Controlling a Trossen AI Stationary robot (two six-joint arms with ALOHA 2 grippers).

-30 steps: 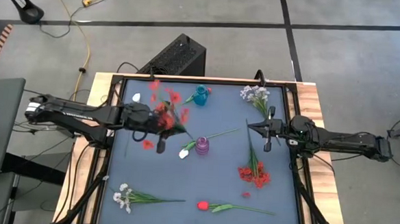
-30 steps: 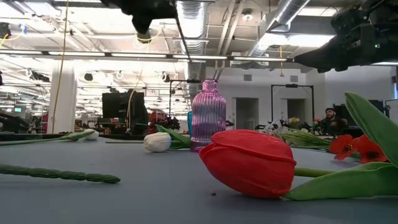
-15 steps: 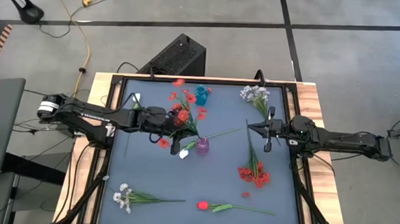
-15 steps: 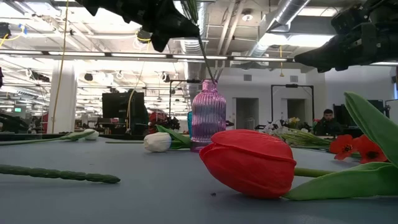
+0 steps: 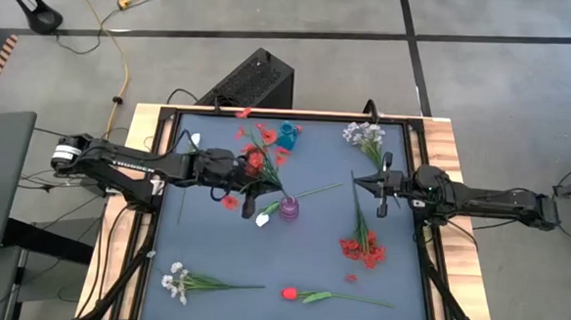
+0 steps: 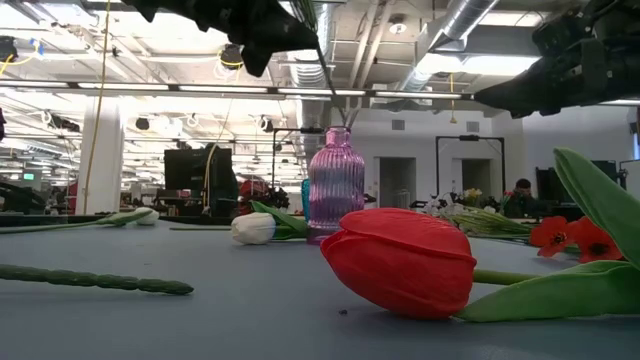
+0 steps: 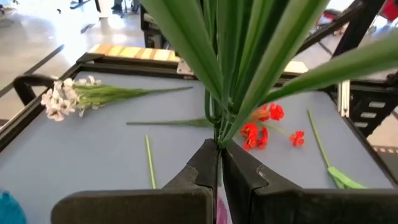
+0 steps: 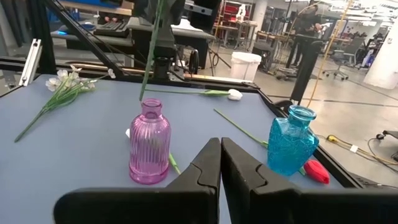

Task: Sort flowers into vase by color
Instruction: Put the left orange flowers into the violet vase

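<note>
Red blossom spray [image 5: 257, 159], clenched in the left gripper [image 5: 248, 185], hangs above the purple vase [image 5: 289, 208]; next, lower the stem in. Right gripper [image 5: 382, 189] waits, fingers clenched, empty.

Apart from white lettering on the left arm, no text, label, brand, number or sign can be read in any view, neither on the table nor in the room behind it.
</note>
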